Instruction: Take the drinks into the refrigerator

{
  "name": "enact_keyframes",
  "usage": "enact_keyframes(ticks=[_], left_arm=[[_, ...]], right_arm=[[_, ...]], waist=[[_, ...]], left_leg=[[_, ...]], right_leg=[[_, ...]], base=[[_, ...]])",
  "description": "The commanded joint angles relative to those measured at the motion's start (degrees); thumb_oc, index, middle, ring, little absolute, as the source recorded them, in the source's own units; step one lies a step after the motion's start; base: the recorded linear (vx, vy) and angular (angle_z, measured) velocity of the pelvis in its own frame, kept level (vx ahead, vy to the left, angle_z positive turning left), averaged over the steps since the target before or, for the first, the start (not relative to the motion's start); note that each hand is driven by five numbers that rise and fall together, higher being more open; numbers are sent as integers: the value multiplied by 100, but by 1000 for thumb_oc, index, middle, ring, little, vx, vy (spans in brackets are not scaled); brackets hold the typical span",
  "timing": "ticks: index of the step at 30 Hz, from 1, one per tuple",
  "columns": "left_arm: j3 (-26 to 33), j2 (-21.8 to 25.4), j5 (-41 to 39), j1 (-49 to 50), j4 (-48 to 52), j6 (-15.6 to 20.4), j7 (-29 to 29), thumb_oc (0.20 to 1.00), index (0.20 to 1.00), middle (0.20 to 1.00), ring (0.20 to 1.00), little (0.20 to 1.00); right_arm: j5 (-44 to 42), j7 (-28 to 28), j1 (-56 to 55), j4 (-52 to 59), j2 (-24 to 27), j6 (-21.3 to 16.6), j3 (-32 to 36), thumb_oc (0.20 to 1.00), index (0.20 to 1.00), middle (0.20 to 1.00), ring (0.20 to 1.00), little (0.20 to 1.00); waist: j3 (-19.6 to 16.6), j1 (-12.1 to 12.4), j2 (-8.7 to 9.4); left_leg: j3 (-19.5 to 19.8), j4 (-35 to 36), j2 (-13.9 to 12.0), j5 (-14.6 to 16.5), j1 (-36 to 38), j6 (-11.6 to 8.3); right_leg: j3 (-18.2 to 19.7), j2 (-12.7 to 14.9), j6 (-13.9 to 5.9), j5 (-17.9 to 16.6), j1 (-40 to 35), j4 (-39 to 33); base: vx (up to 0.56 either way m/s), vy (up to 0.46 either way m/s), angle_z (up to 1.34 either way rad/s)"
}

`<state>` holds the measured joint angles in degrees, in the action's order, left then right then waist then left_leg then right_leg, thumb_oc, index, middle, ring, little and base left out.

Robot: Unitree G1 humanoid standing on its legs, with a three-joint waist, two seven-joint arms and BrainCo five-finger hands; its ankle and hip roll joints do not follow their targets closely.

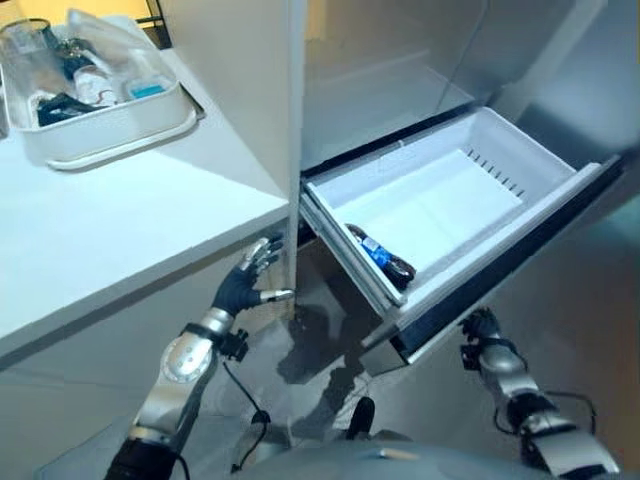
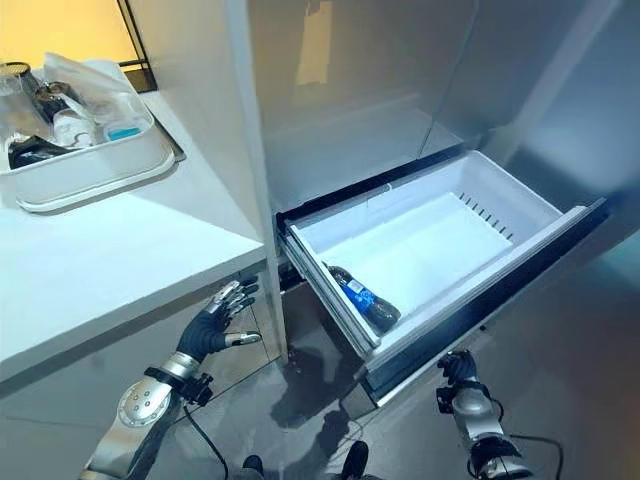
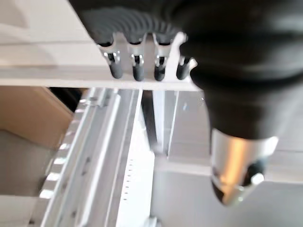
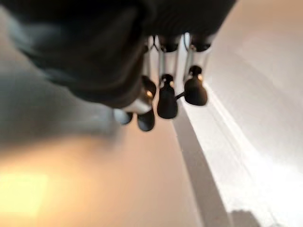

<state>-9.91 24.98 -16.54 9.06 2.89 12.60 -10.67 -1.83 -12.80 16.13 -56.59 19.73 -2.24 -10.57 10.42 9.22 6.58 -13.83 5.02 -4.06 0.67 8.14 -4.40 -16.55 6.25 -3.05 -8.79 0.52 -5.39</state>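
A dark drink bottle (image 1: 380,255) with a blue label lies on its side in the near left corner of the white refrigerator drawer (image 1: 520,160), which is pulled out. My right hand (image 1: 482,335) sits just below the drawer's dark front panel (image 2: 500,300). In the right wrist view its fingers (image 4: 166,101) are curled and hold nothing. My left hand (image 1: 250,280) hangs open under the edge of the white counter (image 1: 120,230), beside the refrigerator's side wall; the left wrist view has its fingers (image 3: 137,66) straight and empty.
A white tray (image 1: 110,135) with a glass, packets and small items stands at the counter's back left. The refrigerator's upper compartment (image 2: 350,120) is closed above the drawer. Grey floor (image 1: 590,330) lies to the right of the drawer.
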Motion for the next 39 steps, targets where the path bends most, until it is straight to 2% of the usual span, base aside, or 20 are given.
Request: enact_keyframes(ticks=[1,6,11,14,19,20,21,22,26,30,35,37,38,39], left_arm=[[-270,5,-80,-304,436,225,103,1000,1000,1000,1000,1000],[-347,5,-123,-303,422,233,192,1000,1000,1000,1000,1000],[-294,-47,-86,-304,364,233,265,1000,1000,1000,1000,1000],[-255,-57,-55,-301,349,241,290,1000,1000,1000,1000,1000],[-240,-96,-75,-290,278,224,300,1000,1000,1000,1000,1000],[-247,-105,-110,-314,224,209,291,1000,1000,1000,1000,1000],[-250,-130,-162,-311,188,212,295,1000,1000,1000,1000,1000],[-236,-185,-267,-296,123,181,288,1000,1000,1000,1000,1000],[-144,-398,-321,-286,-234,147,429,1000,1000,1000,1000,1000],[-76,-559,-230,-227,-421,174,573,1000,1000,1000,1000,1000],[-73,-794,-369,-293,-1166,91,626,1000,1000,1000,1000,1000],[-51,-915,-68,-442,-2013,27,836,1000,1000,1000,1000,1000],[-52,-916,-67,-444,-2015,29,836,1000,1000,1000,1000,1000],[-17,-1006,365,-549,-2710,-15,1034,1000,1000,1000,1000,1000]], right_arm=[[816,235,1979,735,-223,-591,-679,200,200,200,200,200],[1534,349,3035,1108,-371,-530,-1368,200,200,200,200,200],[2288,634,3354,1574,-605,-566,-1926,200,200,200,200,200],[2439,730,3307,1828,-619,-586,-2008,200,200,200,200,200],[2245,661,2849,1519,-584,-552,-1840,200,200,200,200,200],[2032,612,2560,1258,-631,-519,-1666,247,247,247,247,247],[1943,563,2407,1132,-659,-522,-1590,890,890,890,890,890],[1790,569,2218,1031,-680,-504,-1494,1000,1000,1000,1000,1000],[1366,459,1420,963,-667,-511,-1095,1000,1000,1000,1000,1000],[958,356,818,470,-752,-510,-732,1000,1000,1000,1000,1000],[360,319,43,-479,-981,-510,-252,1000,1000,1000,1000,1000],[19,325,-338,-979,-1145,-465,4,1000,1000,1000,1000,1000],[19,325,-338,-979,-1145,-466,4,1000,1000,1000,1000,1000],[-162,336,-580,-1317,-1254,-434,174,1000,1000,1000,1000,1000]], waist=[[198,482,31],[247,759,77],[239,878,166],[233,884,178],[206,867,158],[195,825,133],[187,811,123],[185,768,107],[167,608,76],[160,517,32],[129,312,-50],[93,169,-106],[93,169,-107],[86,92,-158]], left_leg=[[518,-2,263,166,-392,251],[676,-2,268,132,-469,243],[770,-2,304,81,-546,248],[786,-2,304,90,-538,250],[777,-2,319,118,-478,255],[760,-2,325,126,-455,259],[748,-2,326,134,-435,260],[736,-2,323,140,-421,260],[680,-2,328,171,-357,269],[664,-2,318,187,-310,263],[630,-2,327,200,-257,260],[590,-2,325,214,-223,250],[590,-2,325,214,-223,250],[547,-2,299,256,-150,232]], right_leg=[[-533,226,-541,210,-402,136],[-685,246,-538,222,-443,129],[-795,290,-524,212,-431,132],[-814,303,-524,214,-444,134],[-844,321,-527,230,-498,140],[-826,329,-528,233,-509,144],[-823,332,-529,234,-518,147],[-814,334,-528,239,-519,153],[-777,339,-526,250,-537,168],[-765,337,-524,278,-569,174],[-732,342,-523,300,-586,193],[-697,337,-519,314,-585,203],[-697,337,-519,314,-585,204],[-661,319,-514,346,-631,210]], base=[[3,-10,6],[-1,-5,12],[12,-5,22],[7,4,8],[8,13,8],[-7,24,11],[-13,33,10],[0,0,0],[0,4,-4],[6,2,-4],[1,5,-3],[15,13,-6],[24,11,5],[0,0,0]])
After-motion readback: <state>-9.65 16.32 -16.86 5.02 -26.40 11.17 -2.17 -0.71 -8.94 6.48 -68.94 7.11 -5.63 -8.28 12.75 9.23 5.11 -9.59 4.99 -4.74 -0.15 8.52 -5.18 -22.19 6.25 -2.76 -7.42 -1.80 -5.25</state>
